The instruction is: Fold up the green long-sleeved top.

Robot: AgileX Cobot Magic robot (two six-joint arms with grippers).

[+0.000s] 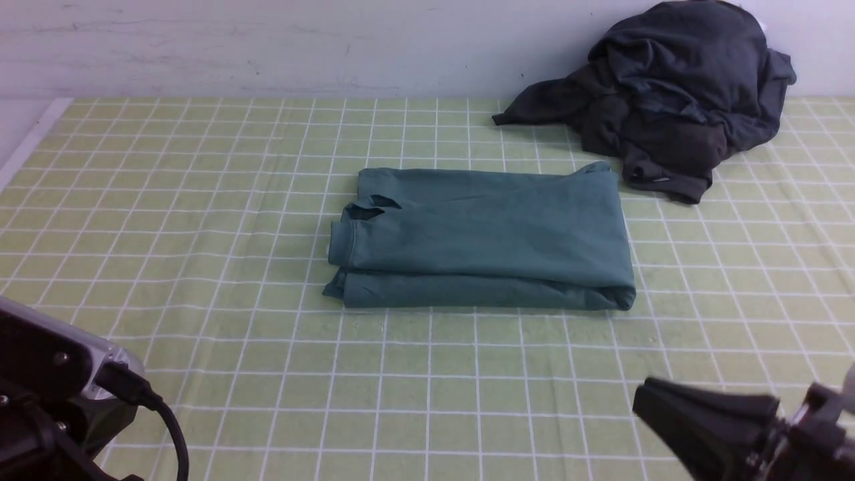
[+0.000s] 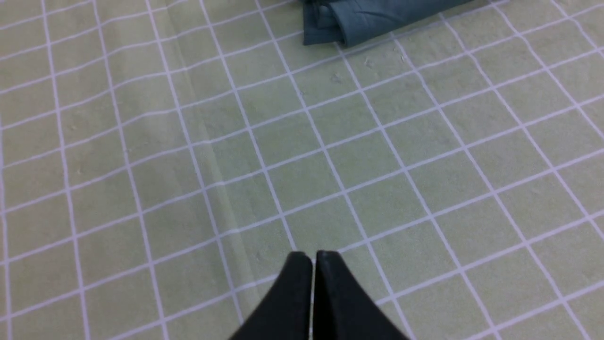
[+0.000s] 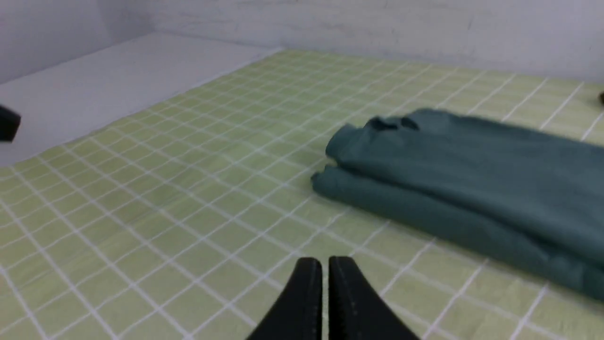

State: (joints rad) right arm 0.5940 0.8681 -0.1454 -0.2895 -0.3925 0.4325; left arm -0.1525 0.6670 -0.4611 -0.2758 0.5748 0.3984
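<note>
The green long-sleeved top (image 1: pixel 484 237) lies folded into a flat rectangle in the middle of the checked cloth, its neck opening at the left end. A corner of it shows in the left wrist view (image 2: pixel 373 19), and it shows in the right wrist view (image 3: pixel 472 184). My left gripper (image 2: pixel 314 257) is shut and empty, above bare cloth well short of the top; only the arm's body shows at the front view's lower left. My right gripper (image 3: pixel 325 262) is shut and empty, near the table's front right (image 1: pixel 644 397), apart from the top.
A dark charcoal-grey heap of garments (image 1: pixel 668 100) lies at the back right against the wall. The green checked cloth (image 1: pixel 200 200) covers the table. A bare white strip of table (image 1: pixel 23 133) runs along the left edge.
</note>
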